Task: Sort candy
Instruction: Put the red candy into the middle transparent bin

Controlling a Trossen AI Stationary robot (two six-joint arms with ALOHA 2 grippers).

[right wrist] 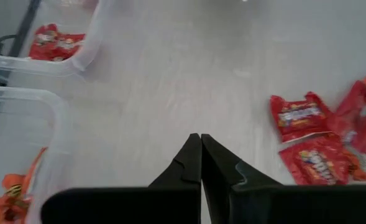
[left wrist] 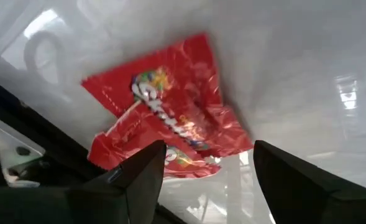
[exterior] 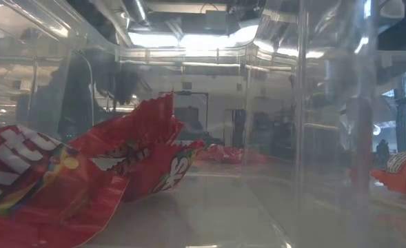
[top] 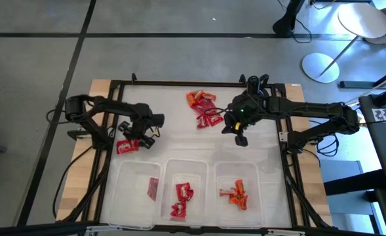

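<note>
Two small red packets with white marks (left wrist: 164, 106) lie flat on the white table near its left side, also seen in the high view as red packets (top: 128, 145). My left gripper (left wrist: 209, 152) is open just above them, a finger on either side (top: 143, 133). A loose pile of red and orange candy (top: 202, 109) lies at the table's far middle. My right gripper (right wrist: 201, 146) is shut and empty, hovering right of the pile (top: 242, 139). Some of the pile's red packets (right wrist: 301, 118) show beyond its fingers.
Three clear bins stand along the near edge: the left bin (top: 135, 172) has a flat red bar (top: 153, 189), the middle bin (top: 186, 164) red packets (exterior: 51, 179), and the right bin (top: 257, 172) orange pieces (top: 235, 194). Bare table lies between the pile and the bins.
</note>
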